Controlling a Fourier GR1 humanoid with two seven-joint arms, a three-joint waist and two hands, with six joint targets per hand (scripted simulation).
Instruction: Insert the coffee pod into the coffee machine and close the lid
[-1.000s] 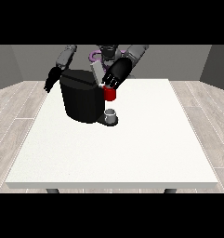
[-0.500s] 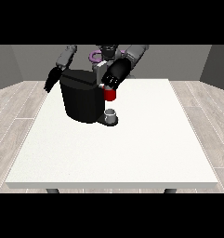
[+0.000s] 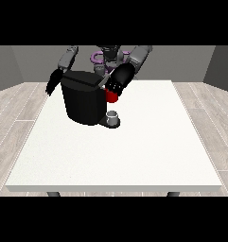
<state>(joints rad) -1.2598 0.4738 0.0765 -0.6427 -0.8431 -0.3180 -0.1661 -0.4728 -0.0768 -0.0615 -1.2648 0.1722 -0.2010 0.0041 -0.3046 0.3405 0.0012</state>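
The black coffee machine (image 3: 86, 102) stands at the table's far left-centre, its lid (image 3: 85, 78) still slanting up, partly closed. The hand at the view's right (image 3: 117, 83) hovers at the machine's upper front corner, just above a red thing at the machine (image 3: 112, 96). A small grey thing (image 3: 113, 116) stands on the machine's base under that red thing; I cannot tell whether it is the pod. The hand at the view's left (image 3: 53, 83) hangs beside the machine's far left side with its fingers straight, holding nothing.
The white table (image 3: 134, 151) stretches wide towards the camera and to the right of the machine. The robot's torso (image 3: 108, 54) is behind the machine at the table's far edge.
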